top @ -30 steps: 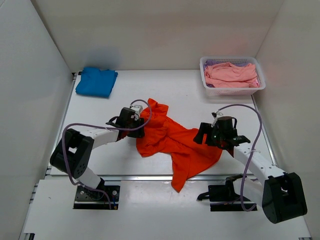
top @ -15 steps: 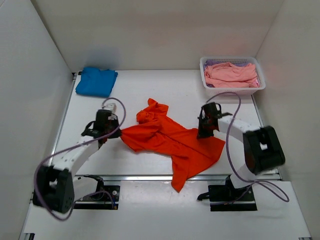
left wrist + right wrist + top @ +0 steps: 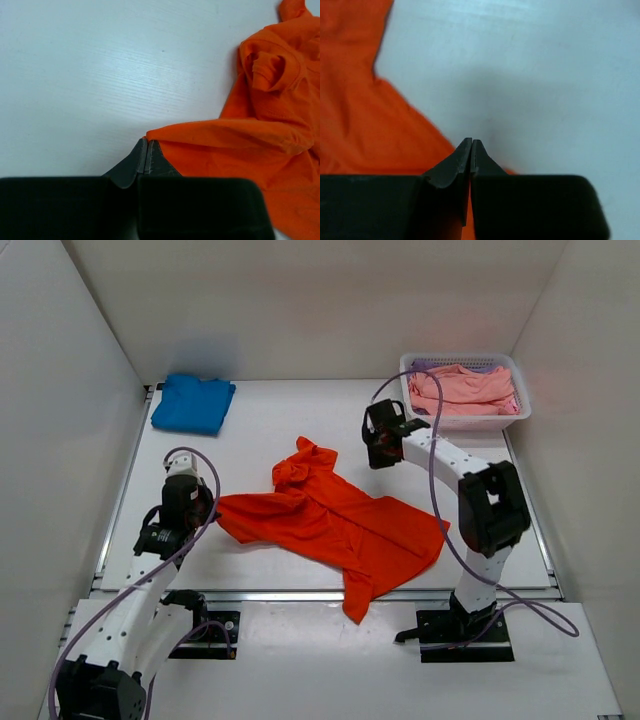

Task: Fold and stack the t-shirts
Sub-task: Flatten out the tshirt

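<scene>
Orange shirt lies crumpled and unfolded on the bench. Blue shirt is folded, well beyond the left jaws. Left jaws are together, clamped on the orange shirt's left corner. The cloth runs rightward from them, long axis left to right, slanting toward the near edge. Right jaws are pressed together with nothing seen between them. The shirt's edge is near, to their left and apart in the overhead view. Pink shirts sit in the basket just right of the right jaws. Judged next: the right jaws need a grip on the right edge.
</scene>
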`<state>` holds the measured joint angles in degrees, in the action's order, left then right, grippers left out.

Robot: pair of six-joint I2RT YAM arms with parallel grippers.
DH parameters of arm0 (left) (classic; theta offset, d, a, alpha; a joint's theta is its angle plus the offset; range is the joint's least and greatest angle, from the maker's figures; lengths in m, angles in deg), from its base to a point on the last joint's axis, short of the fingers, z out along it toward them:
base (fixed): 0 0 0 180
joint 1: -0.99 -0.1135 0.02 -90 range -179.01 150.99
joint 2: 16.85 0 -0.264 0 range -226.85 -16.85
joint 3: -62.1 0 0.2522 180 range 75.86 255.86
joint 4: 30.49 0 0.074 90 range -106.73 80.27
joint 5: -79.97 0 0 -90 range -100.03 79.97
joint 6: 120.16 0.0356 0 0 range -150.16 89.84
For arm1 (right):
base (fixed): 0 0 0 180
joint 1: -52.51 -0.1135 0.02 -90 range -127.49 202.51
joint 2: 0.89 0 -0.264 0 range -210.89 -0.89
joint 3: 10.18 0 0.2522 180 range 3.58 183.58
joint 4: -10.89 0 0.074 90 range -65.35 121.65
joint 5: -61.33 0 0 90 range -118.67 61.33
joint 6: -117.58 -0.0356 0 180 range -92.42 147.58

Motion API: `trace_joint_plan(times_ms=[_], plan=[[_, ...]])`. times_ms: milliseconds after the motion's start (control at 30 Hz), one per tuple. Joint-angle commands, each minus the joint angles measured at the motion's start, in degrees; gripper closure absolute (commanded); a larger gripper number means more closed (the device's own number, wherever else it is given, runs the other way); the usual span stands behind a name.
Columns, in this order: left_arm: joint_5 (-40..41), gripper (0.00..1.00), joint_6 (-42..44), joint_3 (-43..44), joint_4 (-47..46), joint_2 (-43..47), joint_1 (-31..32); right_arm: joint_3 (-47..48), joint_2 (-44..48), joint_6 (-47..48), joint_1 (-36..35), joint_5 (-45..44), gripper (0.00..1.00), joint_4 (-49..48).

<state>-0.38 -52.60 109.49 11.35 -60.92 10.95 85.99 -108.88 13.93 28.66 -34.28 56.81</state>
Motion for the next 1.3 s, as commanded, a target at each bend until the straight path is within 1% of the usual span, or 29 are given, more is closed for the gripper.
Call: trace_joint_plan(times_ms=[0, 33, 67, 167, 267, 300, 367, 433, 500, 533, 567, 600, 667, 700, 767, 800, 833, 900, 933, 967, 1000, 1033, 1067, 1100, 1133, 1167, 1233, 1267], plan=[[1.8, 1.00, -0.4, -0.7, 1.9, 3.3, -0.5, -11.2, 10.8, -2.0, -0.5, -1.2, 1.00, 1.2], [2.0, 1.00, -0.2, -0.6, 1.8, 3.3, -0.2, -16.8, 11.9, -2.3, -0.7, 0.2, 1.00, -0.9], [1.3, 1.00, 0.0, -0.9, 1.7, 3.6, 0.1, -19.9, 15.7, -3.1, -1.4, 0.9, 0.99, -1.6], [-0.3, 1.00, -0.2, -2.3, 1.4, 4.0, 0.8, -35.1, 25.2, -6.9, -3.3, 3.2, 1.00, -5.5], [-1.2, 1.00, -1.0, -2.3, 1.0, 4.6, 0.4, -43.1, 30.0, -10.4, -4.1, 4.9, 1.00, -7.6], [-1.3, 1.00, -1.0, -2.4, 0.5, 4.8, 0.4, -48.3, 31.4, -11.7, -4.0, 8.5, 1.00, -10.1], [-1.2, 1.00, -0.5, -2.6, 0.3, 5.1, 0.2, -50.8, 32.1, -12.8, -3.0, 9.6, 1.00, -11.8], [-0.8, 1.00, -0.8, -2.6, 0.2, 5.2, 0.6, -52.4, 29.6, -13.2, -2.4, 10.6, 1.00, -13.2], [-0.8, 1.00, -0.7, -2.6, 0.3, 5.2, 0.7, -49.4, 25.5, -11.6, -1.9, 9.2, 1.00, -14.2], [-0.9, 1.00, -0.9, -2.7, 0.1, 5.3, 0.8, -48.4, 21.7, -10.7, -1.7, 8.6, 1.00, -14.5], [-0.8, 1.00, -0.7, -2.8, 0.1, 5.6, 0.8, -45.1, 19.9, -10.4, -1.7, 8.3, 0.99, -14.4], [-0.8, 1.00, -0.6, -2.6, -0.1, 5.5, 0.9, -43.1, 15.6, -9.1, -1.6, 7.8, 1.00, -14.5], [-0.6, 1.00, -0.7, -2.4, 0.3, 5.3, 0.5, -34.1, 7.2, -7.5, -1.7, 7.1, 1.00, -13.0], [-0.8, 1.00, -0.6, -2.3, 0.1, 5.5, 1.0, -31.4, 5.0, -6.7, -1.7, 6.9, 1.00, -12.5], [-0.2, 1.00, -0.6, -2.2, 0.5, 5.3, 1.1, -18.9, -3.9, -4.9, -1.8, 5.8, 1.00, -8.4], [-0.2, 1.00, -0.7, -2.2, 0.4, 5.7, 1.4, -15.0, -6.4, -3.9, -1.8, 5.8, 0.99, -6.7], [0.2, 1.00, -0.6, -2.4, 0.6, 5.1, 1.1, -7.2, -10.9, -3.0, -0.9, 2.6, 1.00, -3.5], [0.7, 1.00, -0.7, -2.2, 0.8, 5.5, 1.3, 10.0, -19.5, -0.9, -0.7, -0.4, 1.00, 4.0], [0.5, 1.00, -0.6, -2.2, 0.8, 5.2, 1.1, 18.1, -21.3, 0.3, -0.3, -1.2, 1.00, 7.1], [0.5, 1.00, -0.9, -2.2, 0.7, 5.2, 1.6, 22.6, -25.0, 0.8, 0.0, -2.6, 1.00, 9.3], [0.5, 1.00, -0.7, -2.4, 0.7, 5.0, 1.5, 31.7, -26.8, 1.2, 0.4, -2.5, 1.00, 14.4], [0.2, 1.00, -0.8, -2.1, 0.5, 4.8, 1.3, 35.9, -30.1, 1.9, 0.1, -3.4, 1.00, 16.8], [0.2, 1.00, -0.9, -2.1, 0.5, 4.8, 1.3, 43.4, -32.6, 2.2, 0.0, -4.8, 1.00, 21.2], [0.0, 1.00, -0.7, -2.0, 0.5, 4.9, 1.1, 48.8, -34.2, 2.7, -0.8, -7.0, 1.00, 25.3], [0.3, 1.00, -0.7, -2.1, 0.8, 4.9, 1.3, 51.7, -34.1, 2.9, -1.4, -9.1, 0.96, 28.3], [0.3, 1.00, -0.8, -2.2, 0.4, 5.0, 1.3, 52.6, -33.6, 2.7, -2.2, -9.7, 0.96, 29.0], [0.1, 1.00, -0.7, -2.2, 0.5, 5.1, 1.4, 51.2, -31.0, 2.3, -3.1, -11.5, 0.89, 30.2], [-0.1, 1.00, -0.8, -2.3, 0.6, 5.7, 1.3, 47.8, -27.9, 2.6, -3.9, -12.8, 0.84, 30.1]])
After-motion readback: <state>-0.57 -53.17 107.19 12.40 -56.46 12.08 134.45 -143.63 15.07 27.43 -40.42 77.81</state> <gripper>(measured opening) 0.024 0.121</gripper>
